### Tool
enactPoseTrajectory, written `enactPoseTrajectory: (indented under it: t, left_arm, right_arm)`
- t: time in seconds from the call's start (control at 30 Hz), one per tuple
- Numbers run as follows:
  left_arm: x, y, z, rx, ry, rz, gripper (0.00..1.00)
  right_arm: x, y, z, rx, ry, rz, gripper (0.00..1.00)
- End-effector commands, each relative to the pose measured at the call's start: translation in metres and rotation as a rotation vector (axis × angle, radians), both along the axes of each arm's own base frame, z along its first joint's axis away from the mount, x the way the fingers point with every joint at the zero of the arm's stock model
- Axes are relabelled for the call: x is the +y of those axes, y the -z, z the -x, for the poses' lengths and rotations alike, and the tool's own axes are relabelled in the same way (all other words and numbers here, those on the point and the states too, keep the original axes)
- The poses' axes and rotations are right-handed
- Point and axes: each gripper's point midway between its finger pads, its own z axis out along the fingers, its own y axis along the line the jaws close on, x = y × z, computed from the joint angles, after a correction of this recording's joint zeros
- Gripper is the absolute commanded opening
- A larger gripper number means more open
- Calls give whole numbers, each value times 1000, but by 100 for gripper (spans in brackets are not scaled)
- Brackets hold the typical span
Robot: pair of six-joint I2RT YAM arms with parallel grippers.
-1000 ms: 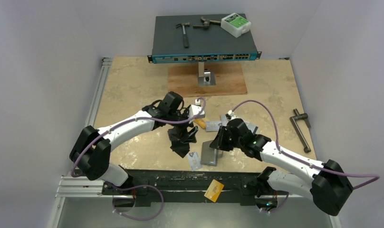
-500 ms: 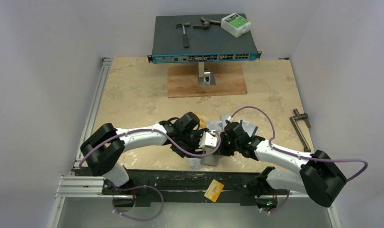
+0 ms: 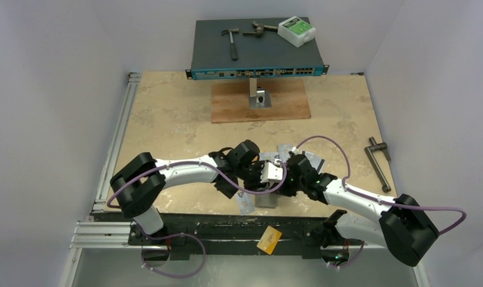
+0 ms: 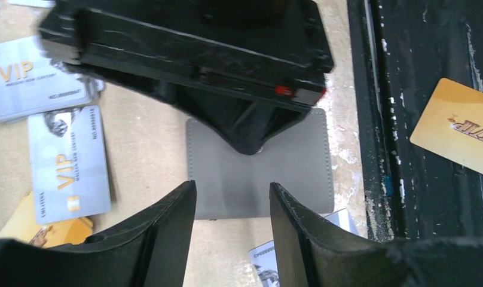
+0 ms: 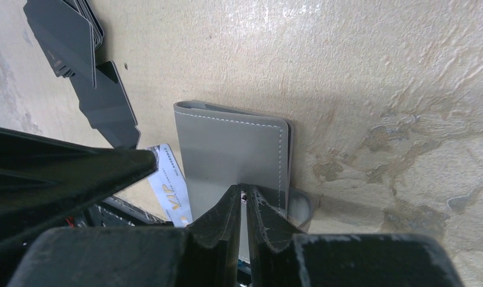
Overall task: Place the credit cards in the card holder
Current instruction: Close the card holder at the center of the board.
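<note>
Card holder [image 4: 299, 176], lying shut: right gripper [image 5: 245, 194], nearly closed, tips on it, likely pinning; left gripper [image 4: 233, 191], half-spread, empty, flanking its edge.

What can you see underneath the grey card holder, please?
A white printed card pokes out from under the card holder; its cover hides the rest and anything else beneath.

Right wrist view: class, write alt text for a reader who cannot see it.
The right gripper, fingers almost together, rests its tips on the cover of a closed grey card holder lying flat on the beige table. A white VIP card and dark cards lie at picture left.
</note>
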Motion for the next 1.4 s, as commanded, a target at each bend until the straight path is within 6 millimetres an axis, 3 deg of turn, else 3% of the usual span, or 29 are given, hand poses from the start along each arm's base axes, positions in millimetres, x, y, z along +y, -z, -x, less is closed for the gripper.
enactPoseTrajectory:
  t: [0.0,0.17,0.43,0.93,1.07,1.37]
  left_arm:
    - [-5,1,17,-61,110,65,49]
    - [-5,25,16,-105,114,34,49]
    - [-15,44,6,-97,62,37,47]
    - [-10,70,10,-93,104,6,41]
    - [-10,72,5,-111,97,14,39]
    - [-10,73,2,-131,94,35,36]
  right_arm:
    - [-15,13,5,25,37,45,10]
    - [-11,12,6,26,37,5,10]
    - [-11,-2,3,9,45,5,17]
    - [-52,-57,-11,-56,110,196,32]
    - [-66,-53,-8,-4,110,309,34]
    - [-76,-50,-13,26,98,416,41]
